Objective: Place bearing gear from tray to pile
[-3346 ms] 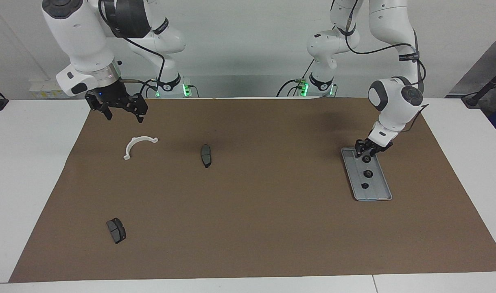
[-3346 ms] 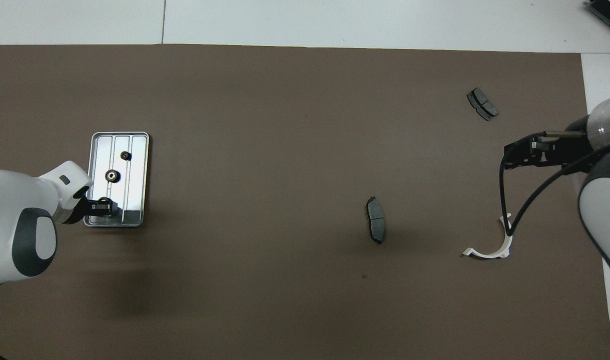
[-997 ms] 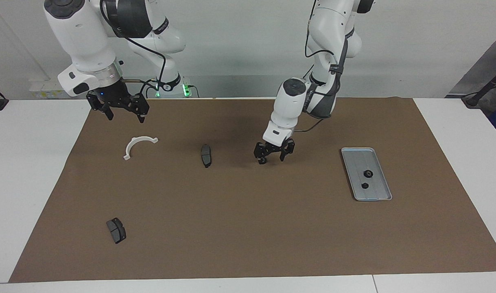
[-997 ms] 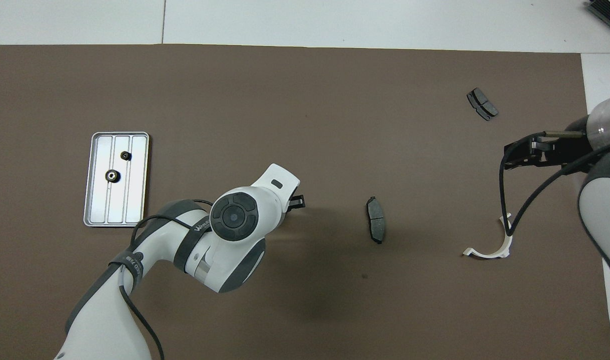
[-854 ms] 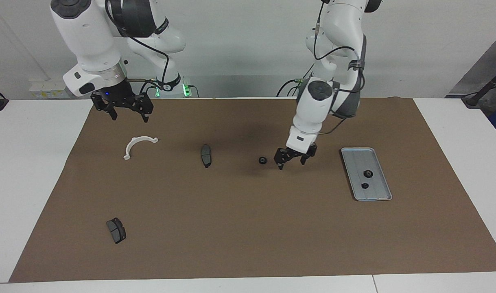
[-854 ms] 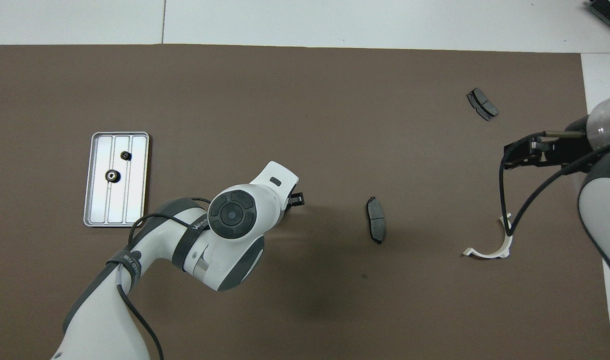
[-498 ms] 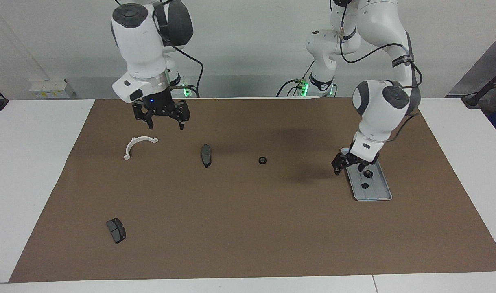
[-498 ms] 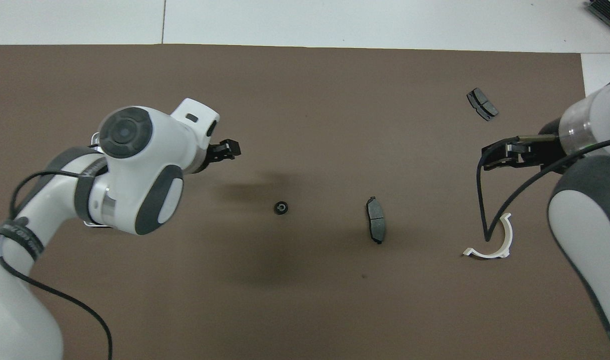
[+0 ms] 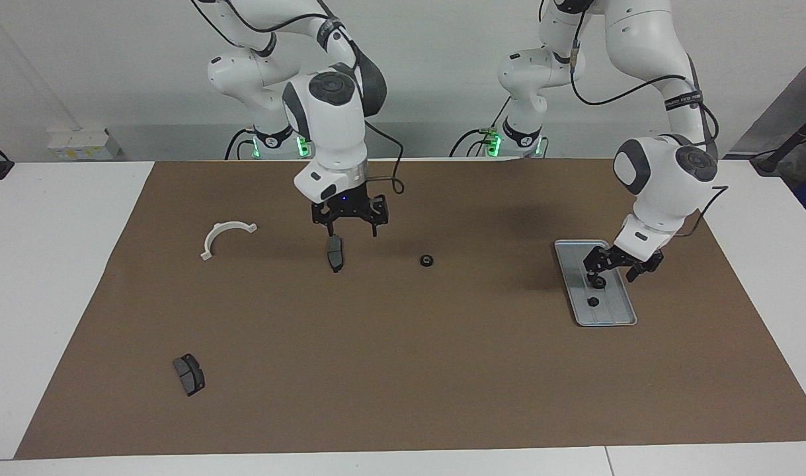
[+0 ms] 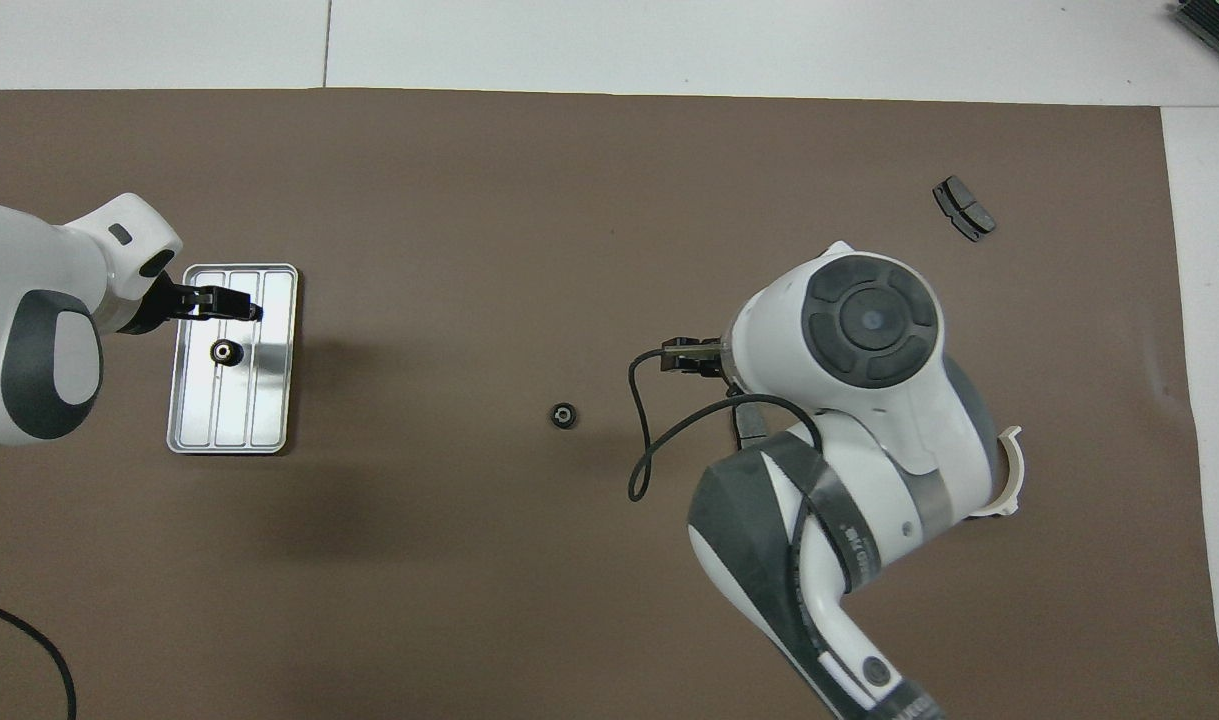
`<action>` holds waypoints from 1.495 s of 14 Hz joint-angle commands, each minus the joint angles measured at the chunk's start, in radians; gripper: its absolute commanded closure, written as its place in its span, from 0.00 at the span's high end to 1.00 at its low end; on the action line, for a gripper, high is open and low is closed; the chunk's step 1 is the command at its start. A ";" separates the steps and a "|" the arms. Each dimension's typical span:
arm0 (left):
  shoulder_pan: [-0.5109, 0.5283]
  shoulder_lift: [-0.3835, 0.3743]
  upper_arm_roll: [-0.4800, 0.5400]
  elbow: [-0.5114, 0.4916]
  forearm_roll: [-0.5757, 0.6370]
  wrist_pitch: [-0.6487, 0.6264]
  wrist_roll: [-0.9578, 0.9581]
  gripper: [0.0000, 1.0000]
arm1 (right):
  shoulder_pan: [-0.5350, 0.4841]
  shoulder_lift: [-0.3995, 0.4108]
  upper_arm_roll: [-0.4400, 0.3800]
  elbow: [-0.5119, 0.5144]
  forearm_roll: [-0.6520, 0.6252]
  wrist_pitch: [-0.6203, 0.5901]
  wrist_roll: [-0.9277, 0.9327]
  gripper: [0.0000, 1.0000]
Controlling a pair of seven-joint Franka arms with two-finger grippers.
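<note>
One gear (image 9: 427, 260) lies alone on the brown mat (image 9: 403, 370), out in the middle of the desk (image 9: 59, 264), between the tray (image 9: 624, 311) and the nearest brake pad (image 9: 335, 253). Two more gears sit in the tray at my left arm's end: a larger one (image 10: 226, 351) in its middle and a smaller one (image 9: 593, 301) farther from me. My left hand (image 9: 618, 269) is low over the tray, above the larger gear, its fingers spread apart and holding nothing; I cannot tell whether a fingertip touches that gear. My right hand (image 9: 350, 227) hangs high over the mat near the brake pad beside the lone gear, fingers pointing down, open and empty. The rest of the pile is scattered toward my right arm's end: a white half-ring bracket (image 9: 223, 237) beside that pad, and a second brake pad (image 9: 188, 374) well apart from both, much farther from me.
</note>
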 commanded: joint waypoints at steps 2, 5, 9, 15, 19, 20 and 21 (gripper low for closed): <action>0.023 -0.018 -0.011 -0.119 -0.008 0.096 0.055 0.97 | 0.041 0.096 -0.003 0.005 0.003 0.138 0.037 1.00; 0.025 -0.006 -0.011 -0.121 -0.008 0.103 0.054 0.77 | 0.088 0.159 -0.003 0.016 0.009 0.197 0.064 1.00; 0.026 0.023 -0.011 -0.115 -0.008 0.175 0.054 0.73 | 0.142 0.255 -0.003 0.032 0.001 0.293 0.120 1.00; 0.025 0.042 -0.011 -0.115 -0.008 0.193 0.055 0.63 | 0.203 0.266 -0.003 0.020 0.001 0.309 0.170 0.91; 0.025 0.040 -0.011 -0.106 -0.008 0.170 0.055 0.26 | 0.213 0.291 -0.003 0.025 -0.034 0.334 0.201 0.76; 0.025 0.042 -0.011 -0.095 -0.007 0.158 0.055 0.19 | 0.213 0.291 -0.004 0.028 -0.038 0.332 0.201 0.68; 0.023 0.045 -0.011 -0.075 -0.007 0.137 0.055 0.13 | 0.213 0.291 -0.004 0.028 -0.039 0.331 0.200 0.56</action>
